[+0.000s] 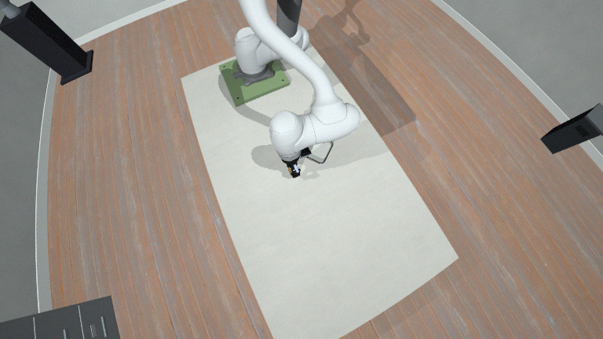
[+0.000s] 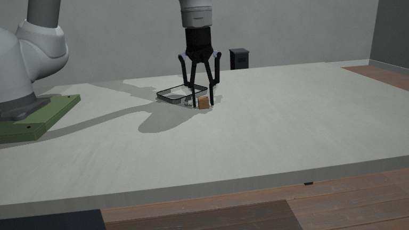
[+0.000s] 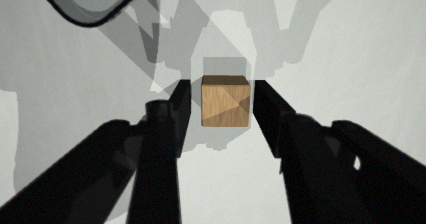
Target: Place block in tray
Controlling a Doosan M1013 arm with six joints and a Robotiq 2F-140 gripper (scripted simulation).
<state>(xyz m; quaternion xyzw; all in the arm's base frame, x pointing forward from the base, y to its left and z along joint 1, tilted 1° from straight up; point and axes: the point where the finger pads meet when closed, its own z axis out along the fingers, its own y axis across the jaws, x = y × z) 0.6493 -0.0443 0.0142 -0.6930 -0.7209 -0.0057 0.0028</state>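
Note:
A small wooden block [image 2: 203, 103] [image 3: 225, 101] rests on the pale grey platform [image 2: 271, 118] [image 1: 333, 237]. My gripper [image 2: 203, 105] [image 3: 222, 96] [image 1: 293, 173] points straight down with one finger on each side of the block, fingertips near the platform. A narrow gap shows between each finger and the block, so the gripper is open. The white tray [image 2: 169, 99] [image 1: 327, 153] [image 3: 85, 23], shallow with a dark rim, lies right behind and to the left of the block in the exterior view. It is empty. In the top view the wrist hides the block.
The arm's green base plate [image 1: 257, 89] [image 2: 35, 118] sits at one end of the platform. Black camera stands [image 1: 44, 41] [image 1: 573, 131] [image 2: 239, 58] stand around on the wooden floor [image 1: 466, 95]. The platform's front edge [image 2: 211, 185] drops to the floor.

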